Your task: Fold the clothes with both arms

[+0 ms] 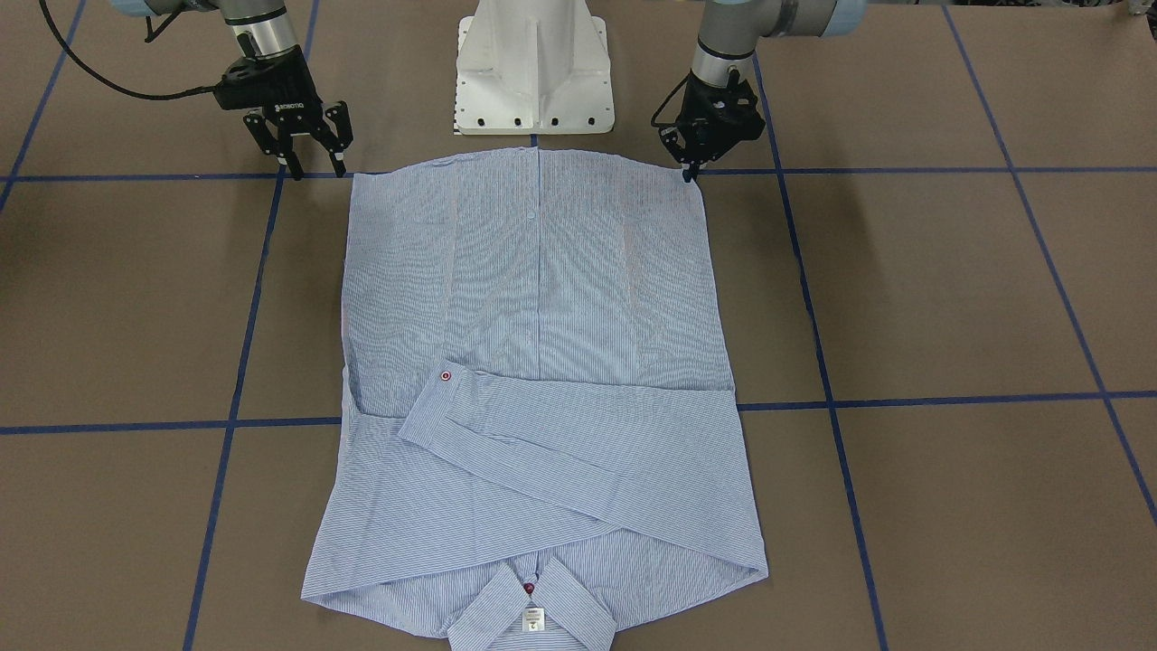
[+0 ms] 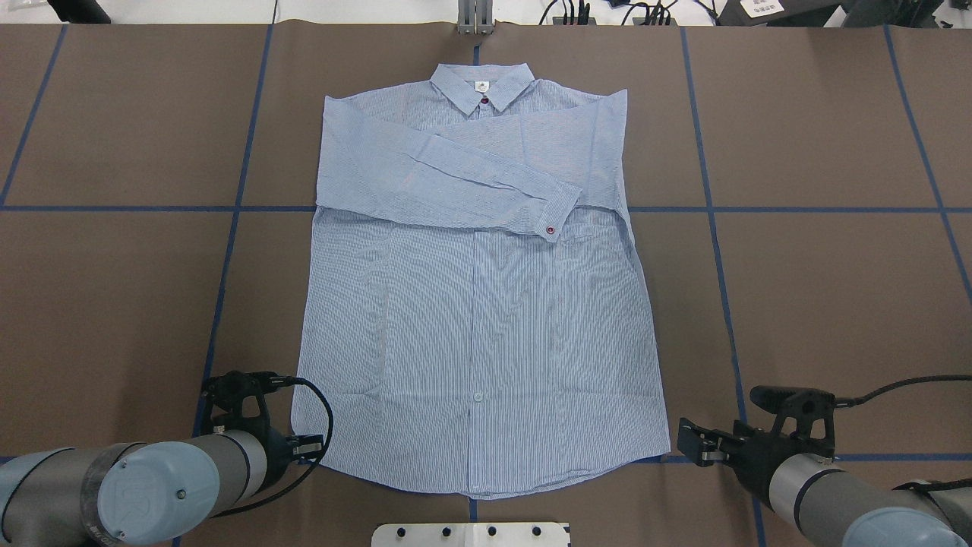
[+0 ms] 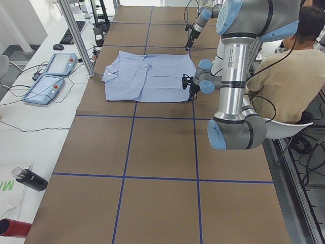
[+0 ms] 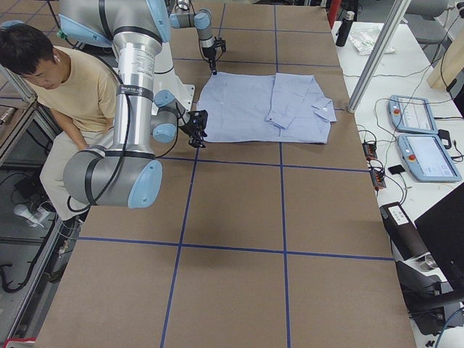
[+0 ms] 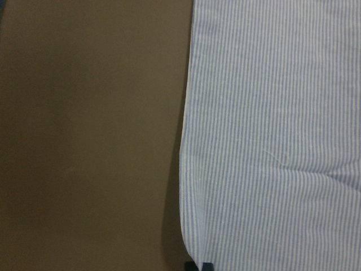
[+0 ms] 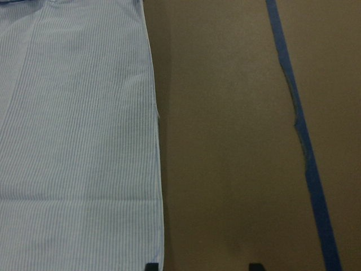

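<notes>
The light-blue striped shirt [image 1: 542, 362] lies flat on the brown table, front up. Its collar is at the far edge in the overhead view [image 2: 482, 87], and one sleeve is folded across the chest. My left gripper [image 1: 691, 172] is down at the hem's left corner [image 2: 300, 429]. Its fingertips [image 5: 207, 265] are together at the shirt's edge [image 5: 186, 169], shut on that corner as far as I can see. My right gripper [image 1: 314, 167] is open just outside the hem's right corner [image 2: 667, 448]. In the right wrist view its fingertips [image 6: 150, 265] straddle bare table beside the shirt's edge.
The white pedestal base [image 1: 533, 72] stands just behind the hem. Blue tape lines [image 2: 714, 228] cross the table. A seated person [image 3: 284, 86] is beside the robot. Control pendants [image 3: 51, 76] and bottles [image 3: 28, 179] lie on the side bench.
</notes>
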Controlling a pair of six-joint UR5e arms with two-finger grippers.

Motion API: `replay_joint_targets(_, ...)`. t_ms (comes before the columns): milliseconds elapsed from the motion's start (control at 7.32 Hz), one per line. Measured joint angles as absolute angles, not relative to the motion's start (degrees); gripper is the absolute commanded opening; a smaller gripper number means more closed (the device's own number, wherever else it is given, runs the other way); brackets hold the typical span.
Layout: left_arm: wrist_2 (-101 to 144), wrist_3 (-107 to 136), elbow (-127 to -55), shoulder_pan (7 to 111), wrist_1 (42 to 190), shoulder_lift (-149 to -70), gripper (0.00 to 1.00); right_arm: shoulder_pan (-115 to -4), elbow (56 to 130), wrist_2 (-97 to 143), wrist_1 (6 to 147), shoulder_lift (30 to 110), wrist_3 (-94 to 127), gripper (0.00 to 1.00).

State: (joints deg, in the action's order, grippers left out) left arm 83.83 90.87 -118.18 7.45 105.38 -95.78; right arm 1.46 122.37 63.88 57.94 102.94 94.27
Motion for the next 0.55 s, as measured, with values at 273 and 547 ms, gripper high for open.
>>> replay_joint_targets(273, 82.86, 90.88, -118.21, 7.43, 105.38, -95.86, 0.00, 2.08, 120.36, 63.72, 58.03, 99.59, 96.00, 0.54)
replay_joint_targets(547, 82.38, 90.88, -118.35, 7.46, 105.36, -95.87, 0.00, 2.56, 119.54, 63.62, 58.07, 98.57, 96.73, 0.54)
